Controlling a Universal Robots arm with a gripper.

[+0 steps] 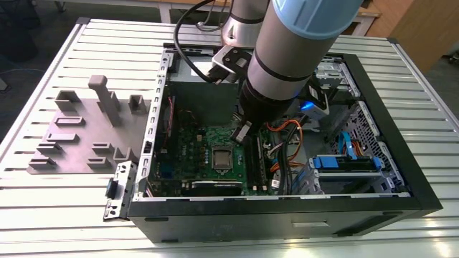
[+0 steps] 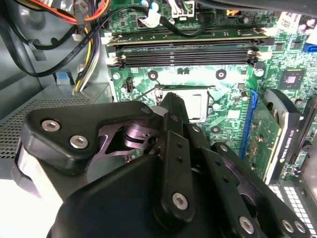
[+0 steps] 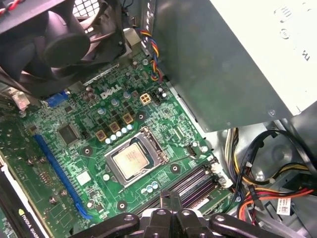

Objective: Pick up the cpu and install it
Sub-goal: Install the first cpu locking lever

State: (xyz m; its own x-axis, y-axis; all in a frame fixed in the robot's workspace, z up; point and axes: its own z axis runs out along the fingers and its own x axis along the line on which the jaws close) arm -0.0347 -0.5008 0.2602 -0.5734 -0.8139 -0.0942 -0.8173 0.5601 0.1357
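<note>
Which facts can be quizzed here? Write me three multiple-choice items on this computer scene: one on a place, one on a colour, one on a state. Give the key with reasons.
1. Where is the cpu?
A. On the slatted table outside the case
B. Seated in the motherboard's socket
C. On top of the fan

2. What colour is the long expansion slot near the socket?
A. Blue
B. Red
C. White

3. How does the computer case stand?
A. Upright and closed
B. Upright, side panel off
C. Lying on its side, interior open

Key:
1 B: the first wrist view shows the cpu inside the socket frame on the motherboard.
2 A: the expansion slot is bright blue.
3 C: the exterior view looks straight down into the computer case.
</note>
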